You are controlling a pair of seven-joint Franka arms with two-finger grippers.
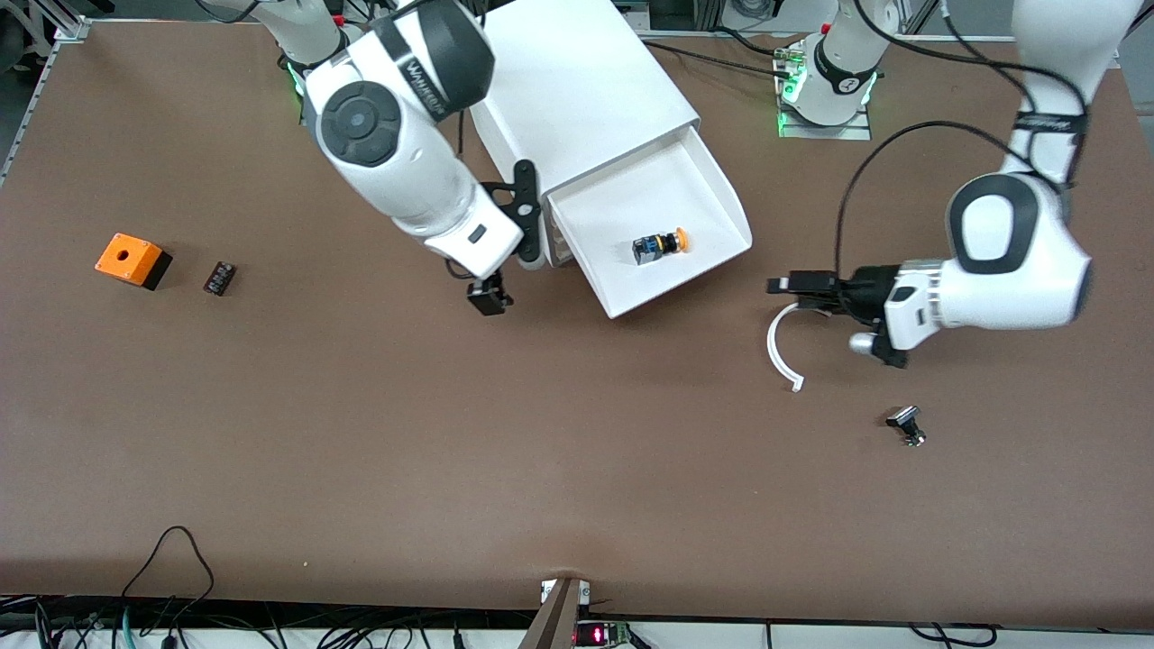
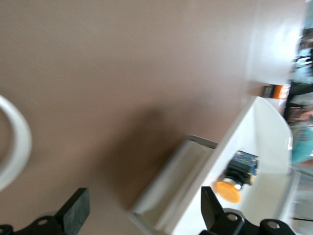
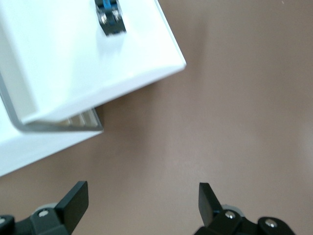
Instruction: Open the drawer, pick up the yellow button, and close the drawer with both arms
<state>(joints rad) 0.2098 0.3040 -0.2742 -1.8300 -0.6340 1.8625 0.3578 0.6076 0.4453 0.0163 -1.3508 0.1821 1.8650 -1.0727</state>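
Since the drawer's already out, here's how it looks across the front view:

Orange cube [image 1: 132,260]: sits toward the right arm's end of the table with a small black part [image 1: 219,278] beside it. Not the target, ignore both.

Right gripper [image 1: 489,295]: hangs over bare table just beside the drawer's corner, jaws spread wide, holding nothing.

Drawer [image 1: 712,185]: top one of the cabinet [image 1: 577,86], pulled well out.

Button [image 1: 660,246]: lying on its side on the drawer floor, orange cap pointing toward the left arm's end of the table.

White curved strip [image 1: 781,350]: lies on the table near the left gripper, touching nothing I can see.

Left gripper [image 1: 798,284]: well above the table between drawer and strip, jaws apart, empty.

Knob [image 1: 906,425]: small black-and-silver thing, nearer the front camera than the left gripper.

Doing the pick well: I'd come straight down over the button, line the fingers across its black body rather than the cap, and stay off the drawer walls.

Hard to see: lower drawers are hidden under the open one, the left wrist view is smeared, and the right wrist view cuts the button off.
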